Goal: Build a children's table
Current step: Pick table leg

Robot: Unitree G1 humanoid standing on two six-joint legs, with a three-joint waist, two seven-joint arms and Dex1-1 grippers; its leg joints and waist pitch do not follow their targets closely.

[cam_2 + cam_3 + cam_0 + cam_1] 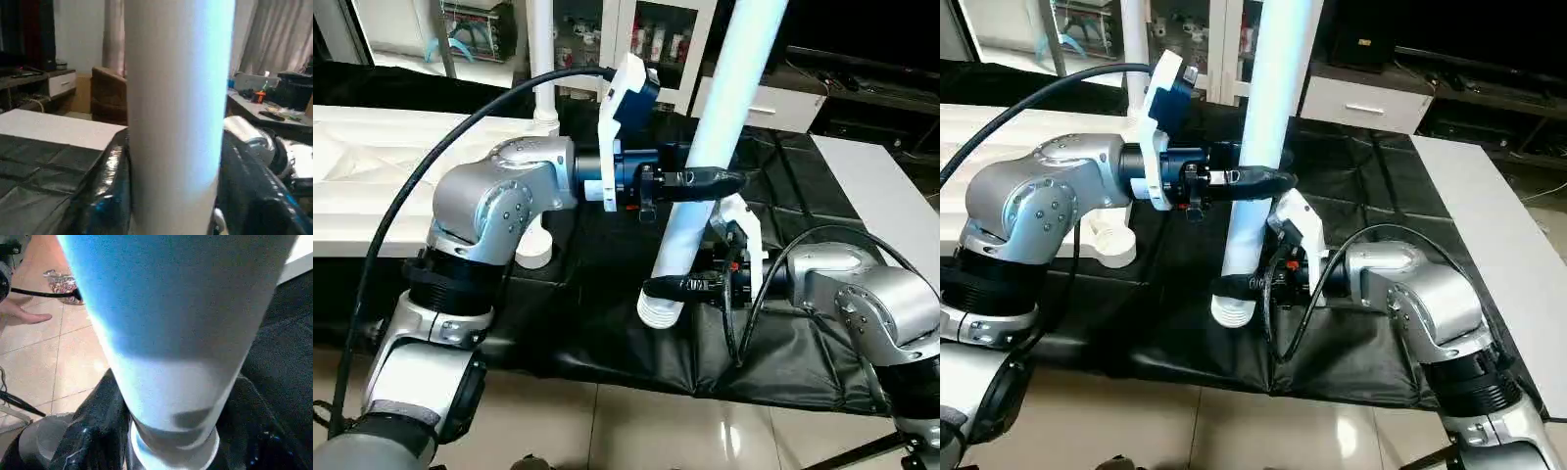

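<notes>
Landmark: black sheet (607,323) over the work surface.
Leg (705,166): white tube, near upright, threaded end down, above the sheet's near edge.
Left gripper (700,179): clenched round leg's middle.
Right gripper (680,286): clenched just above the thread.
Tabletop (372,176): underside up, on the left part of the sheet.

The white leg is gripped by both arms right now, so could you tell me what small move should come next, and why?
Probably carry the leg left toward the tabletop. Both the left gripper and right gripper clamp it, its threaded end hangs over the black sheet, no socket beneath.
</notes>
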